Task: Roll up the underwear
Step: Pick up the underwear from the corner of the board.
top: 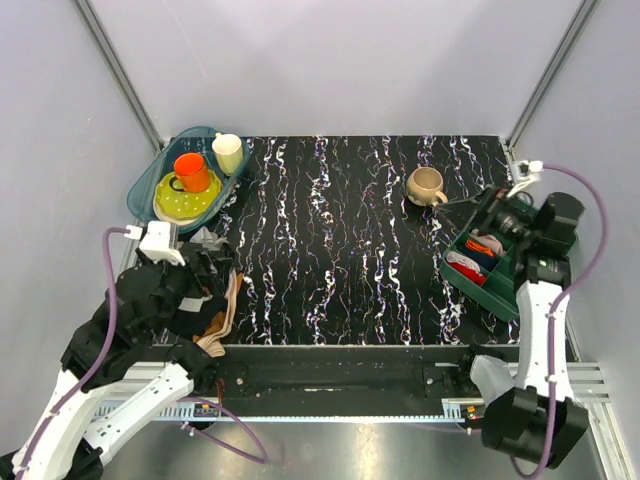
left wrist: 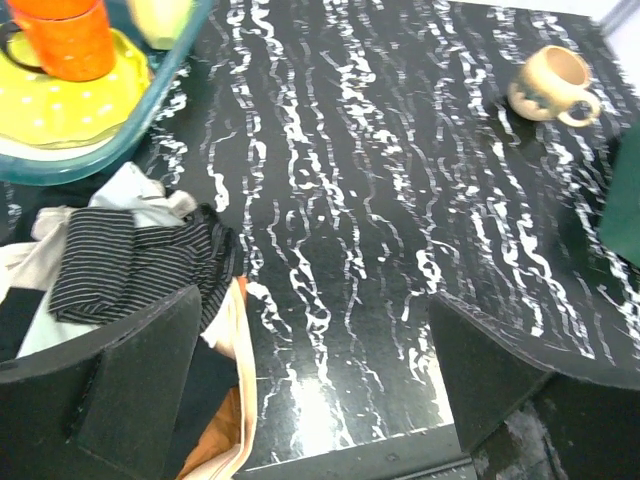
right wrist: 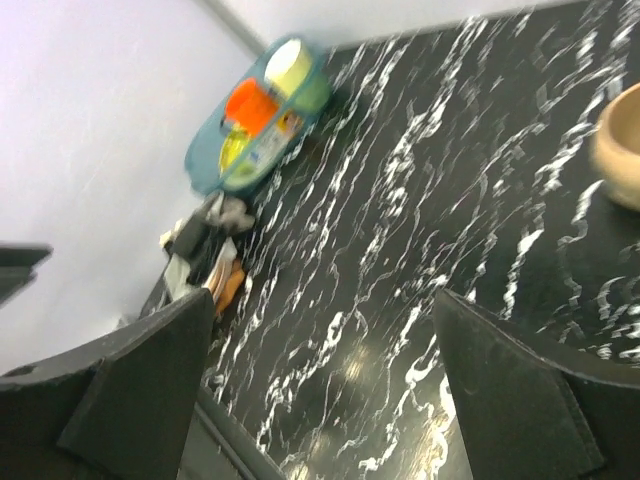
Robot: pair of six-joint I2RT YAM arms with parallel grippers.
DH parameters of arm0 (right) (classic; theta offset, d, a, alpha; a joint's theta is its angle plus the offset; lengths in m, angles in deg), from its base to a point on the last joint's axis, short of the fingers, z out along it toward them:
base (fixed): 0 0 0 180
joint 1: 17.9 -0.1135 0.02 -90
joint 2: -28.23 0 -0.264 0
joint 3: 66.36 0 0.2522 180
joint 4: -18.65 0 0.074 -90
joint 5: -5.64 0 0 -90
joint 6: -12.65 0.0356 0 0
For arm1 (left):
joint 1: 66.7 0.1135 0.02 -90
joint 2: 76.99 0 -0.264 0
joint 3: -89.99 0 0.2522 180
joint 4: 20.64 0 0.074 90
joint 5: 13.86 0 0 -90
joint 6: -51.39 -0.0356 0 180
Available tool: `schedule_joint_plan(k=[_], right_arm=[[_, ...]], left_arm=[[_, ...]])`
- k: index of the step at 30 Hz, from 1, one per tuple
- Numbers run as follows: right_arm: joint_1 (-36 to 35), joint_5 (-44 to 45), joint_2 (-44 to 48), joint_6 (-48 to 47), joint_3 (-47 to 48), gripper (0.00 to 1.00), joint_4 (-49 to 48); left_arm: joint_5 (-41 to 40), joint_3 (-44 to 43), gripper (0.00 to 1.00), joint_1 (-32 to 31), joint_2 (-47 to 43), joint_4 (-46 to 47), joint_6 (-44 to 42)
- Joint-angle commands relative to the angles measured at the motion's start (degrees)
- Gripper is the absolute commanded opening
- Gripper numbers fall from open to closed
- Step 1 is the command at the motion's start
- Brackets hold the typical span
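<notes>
Striped underwear [left wrist: 130, 262] lies atop the clothes pile [left wrist: 232, 350] at the table's [top: 350, 250] near-left corner, just below the teal tray [left wrist: 150, 100]. Left gripper [left wrist: 310, 385] hovers beside it, spread wide, empty. Right gripper [right wrist: 330, 400], by the green bin [top: 488, 294], is likewise wide and empty.

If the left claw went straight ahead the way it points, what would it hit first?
Likely the bare marbled tabletop: the open left claw aims just right of the striped underwear.

Black, pale-striped underwear [left wrist: 130, 262]; orange mug [left wrist: 70, 40]
</notes>
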Motion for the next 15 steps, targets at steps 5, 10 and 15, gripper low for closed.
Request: schedule_joint_plan(k=[5,10,15], right_arm=[[-9.28,-2.07,-3.73,-17.92,1.16,1.0,6.75],[-9.28,-5.94,-1.1,-23.74,0.74,1.0,11.32],[-9.28,-4.36,1.01,-24.71,1.0,1.0,12.65]], left_arm=[[-3.7,3.6,0.99,7.3,11.14,5.3,-2.75],[19.09,8.6,0.99,37.26,21.07,13.38,-7.93],[16.92,8.44,0.88,42.92,32.59,16.38,-8.38]])
